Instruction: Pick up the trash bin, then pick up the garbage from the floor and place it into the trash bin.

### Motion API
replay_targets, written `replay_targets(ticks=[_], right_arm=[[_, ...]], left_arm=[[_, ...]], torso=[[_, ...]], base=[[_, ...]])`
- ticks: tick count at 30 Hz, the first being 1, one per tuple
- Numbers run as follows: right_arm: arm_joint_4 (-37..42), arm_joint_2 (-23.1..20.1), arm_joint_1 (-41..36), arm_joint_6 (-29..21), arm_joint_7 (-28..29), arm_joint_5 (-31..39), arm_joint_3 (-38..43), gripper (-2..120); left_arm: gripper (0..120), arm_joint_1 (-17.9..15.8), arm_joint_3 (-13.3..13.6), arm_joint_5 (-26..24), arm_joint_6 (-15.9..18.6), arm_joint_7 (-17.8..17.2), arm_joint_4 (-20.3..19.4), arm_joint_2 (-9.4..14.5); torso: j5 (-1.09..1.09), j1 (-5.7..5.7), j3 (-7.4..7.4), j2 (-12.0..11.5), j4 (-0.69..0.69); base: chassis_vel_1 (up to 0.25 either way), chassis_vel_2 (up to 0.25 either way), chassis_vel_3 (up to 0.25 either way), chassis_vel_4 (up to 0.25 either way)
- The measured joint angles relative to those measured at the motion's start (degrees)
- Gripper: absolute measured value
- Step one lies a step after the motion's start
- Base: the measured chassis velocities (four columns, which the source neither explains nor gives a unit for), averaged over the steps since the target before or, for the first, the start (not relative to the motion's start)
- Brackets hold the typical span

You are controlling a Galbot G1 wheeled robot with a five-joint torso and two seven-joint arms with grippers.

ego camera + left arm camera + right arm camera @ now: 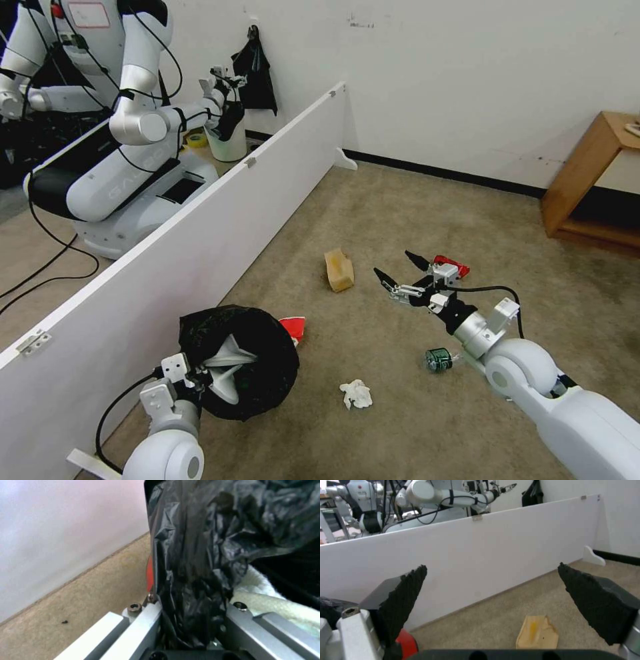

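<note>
Low on the left, my left gripper (pixel 200 381) is shut on the rim of the trash bin (pixel 257 373), a round bin lined with a crinkly black bag. In the left wrist view the gripper (pixel 191 605) pinches the bag (pixel 200 555); a strip of red body (pixel 149 572) and a white slipper (pixel 266 597) inside show. A red-white paper cup (pixel 294 328) lies against the bin. My right gripper (pixel 393 264) hovers open above the carpet, between the tan paper bag (pixel 339 269) and the red can (pixel 453 265). A green-labelled bottle (pixel 440 360) and a white tissue (pixel 355 393) lie nearer me. In the right wrist view the open gripper (pixel 491 567) faces the paper bag (pixel 536 632).
A long white partition board (pixel 200 247) runs along the left. Behind it stand another robot (pixel 127 127) and a white bin with black liner (pixel 227 140). A wooden shelf (pixel 587 180) stands at the far right against the wall. Open carpet lies in the middle.
</note>
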Motion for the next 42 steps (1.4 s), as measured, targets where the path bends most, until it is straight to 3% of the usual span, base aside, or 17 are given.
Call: replay_targets(ticks=[16,22,28,42], right_arm=[[-3.74,-0.72,5.22,-5.33,0.93,0.17,-4.08,100],[-6.51,-2.66,9.48,-10.57,1.35,1.34,-9.44,100],[-8.75,-3.7,12.84,-13.46,0.98,2.89,-14.8,100],[-14.69,-1.19,21.35,-15.74,0.09,5.29,-25.29,100]], left_arm=[[0,3.0,-2.41,0.49,1.03,0.07,-6.27,1.03],[0,2.37,-3.31,-0.78,0.62,1.72,-8.04,3.81],[0,1.42,-3.86,-2.02,0.64,2.26,-8.76,5.35],[0,0.05,-3.39,-2.36,0.65,3.45,-7.49,5.5]], torso=[[0.01,0.0,0.0,0.0,0.01],[0.01,0.0,0.0,0.0,0.02],[0.0,0.0,0.0,0.0,0.0],[-0.02,0.0,0.0,0.0,0.01]], base=[[0.0,0.0,0.0,0.0],[0.0,0.0,0.0,0.0],[0.0,0.0,0.0,0.0],[0.0,0.0,0.0,0.0]])
